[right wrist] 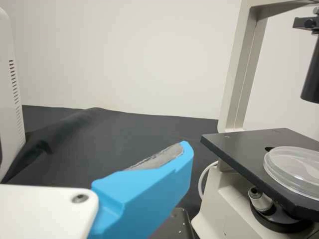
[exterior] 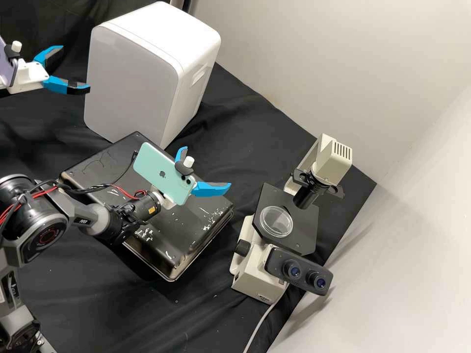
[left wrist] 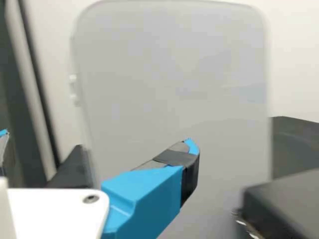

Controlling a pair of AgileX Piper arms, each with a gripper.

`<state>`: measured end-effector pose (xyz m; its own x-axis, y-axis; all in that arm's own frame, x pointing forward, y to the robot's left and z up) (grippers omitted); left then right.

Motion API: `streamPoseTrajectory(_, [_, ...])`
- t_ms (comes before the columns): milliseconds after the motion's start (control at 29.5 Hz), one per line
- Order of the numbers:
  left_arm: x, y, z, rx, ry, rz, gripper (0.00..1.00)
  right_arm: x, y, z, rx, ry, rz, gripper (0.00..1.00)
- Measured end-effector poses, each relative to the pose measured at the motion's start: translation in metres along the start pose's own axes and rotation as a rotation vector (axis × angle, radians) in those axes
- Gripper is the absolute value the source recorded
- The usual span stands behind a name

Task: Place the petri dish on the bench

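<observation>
The dish (exterior: 276, 221) lies on the microscope's (exterior: 252, 277) stage (exterior: 307, 236), near the right edge of the bench (exterior: 245, 122). The right gripper (exterior: 206, 167) hangs released and empty over a tray (exterior: 189, 240) mid-bench. The left gripper (exterior: 74, 68), also released, is beside a white box (exterior: 147, 68) at the far edge.

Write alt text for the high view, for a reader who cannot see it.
A clear petri dish sits on the stage of a white microscope on a black bench. The right gripper, jaws open, hangs over a dark tray beside the microscope; the left gripper, jaws open, is by a white box.
</observation>
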<state>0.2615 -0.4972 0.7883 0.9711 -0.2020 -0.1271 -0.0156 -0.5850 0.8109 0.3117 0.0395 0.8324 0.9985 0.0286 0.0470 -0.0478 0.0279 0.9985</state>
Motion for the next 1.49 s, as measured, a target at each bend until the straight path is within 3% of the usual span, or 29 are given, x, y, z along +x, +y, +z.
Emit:
streamPoseTrajectory(203, [-0.023, -0.01, 0.009, -0.005, -0.036, -0.023, 1.0, 0.0, 0.0, 0.0, 0.0, 0.0, 0.0, 1.0])
streamPoseTrajectory(509, [-0.055, -0.0271, 0.03, 0.009, -0.177, -0.05, 1.0, 0.0, 0.0, 0.0, 0.0, 0.0, 0.0, 1.0])
streamPoseTrajectory(678, [-0.072, -0.032, 0.039, 0.019, -0.252, -0.065, 1.0, 0.0, 0.0, 0.0, 0.0, 0.0, 0.0, 1.0])
streamPoseTrajectory(780, [-0.081, -0.0337, 0.045, 0.029, -0.301, -0.074, 1.0, 0.0, 0.0, 0.0, 0.0, 0.0, 0.0, 1.0])
streamPoseTrajectory(882, [-0.089, -0.0363, 0.05, 0.058, -0.348, -0.082, 1.0, 0.0, 0.0, 0.0, 0.0, 0.0, 0.0, 1.0])
streamPoseTrajectory(983, [-0.095, -0.0391, 0.055, 0.072, -0.395, -0.095, 1.0, 0.0, 0.0, 0.0, 0.0, 0.0, 0.0, 1.0])
streamPoseTrajectory(1289, [-0.102, -0.0421, 0.064, 0.104, -0.51, -0.11, 1.0, 0.0, 0.0, 0.0, 0.0, 0.0, 0.0, 1.0])
streamPoseTrajectory(1492, [-0.104, -0.0431, 0.068, 0.055, -0.553, -0.134, 1.0, 0.0, 0.0, 0.0, 0.0, 0.0, 0.0, 1.0])
